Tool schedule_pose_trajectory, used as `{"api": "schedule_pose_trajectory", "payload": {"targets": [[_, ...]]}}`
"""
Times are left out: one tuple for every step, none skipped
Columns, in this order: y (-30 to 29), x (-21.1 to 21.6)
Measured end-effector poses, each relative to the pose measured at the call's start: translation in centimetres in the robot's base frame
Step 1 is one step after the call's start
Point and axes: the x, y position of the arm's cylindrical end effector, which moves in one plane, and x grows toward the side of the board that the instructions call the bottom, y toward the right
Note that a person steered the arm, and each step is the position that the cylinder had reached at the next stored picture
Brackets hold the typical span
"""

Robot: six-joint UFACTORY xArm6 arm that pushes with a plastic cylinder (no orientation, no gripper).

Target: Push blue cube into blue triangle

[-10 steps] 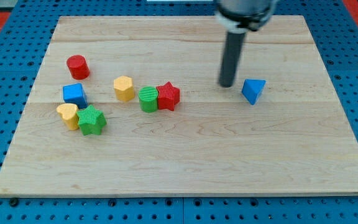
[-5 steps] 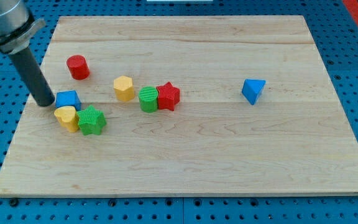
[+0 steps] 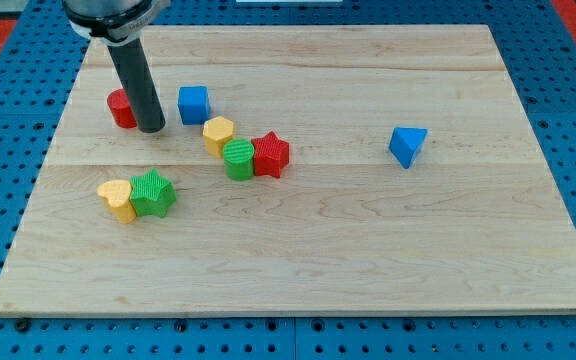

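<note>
On the wooden desk (image 3: 368,250), upper left: my tip (image 3: 151,128) between red cylinder block (image 3: 119,108) and blue cube block (image 3: 194,103); blue triangle block (image 3: 407,145) well apart rightward. No jaws fitted.

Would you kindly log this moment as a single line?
my tip: left of blue cube, apart | red cylinder: partly behind rod | blue triangle: far right, untouched

On the pale wooden counter (image 3: 368,260) we see a red cylinder block (image 3: 120,108) at the view's left, a yellow hexagonal block (image 3: 218,134) touching a green cylinder block (image 3: 238,159), which presses against a red star block (image 3: 271,154). Lower left, a yellow heart-shaped block (image 3: 116,197) touches a green star block (image 3: 153,193).
</note>
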Motion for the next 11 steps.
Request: {"api": "schedule_pose_trajectory", "payload": {"targets": [[3.8,-3.8],[12.0,-3.8],[16.8,-3.6],[18.7,-3.6],[19.3,-3.6],[19.9,-3.6],[18.3,-3.3],[17.5,-4.3],[18.9,-2.9],[24.5,0.7],[28.3,1.1]]}}
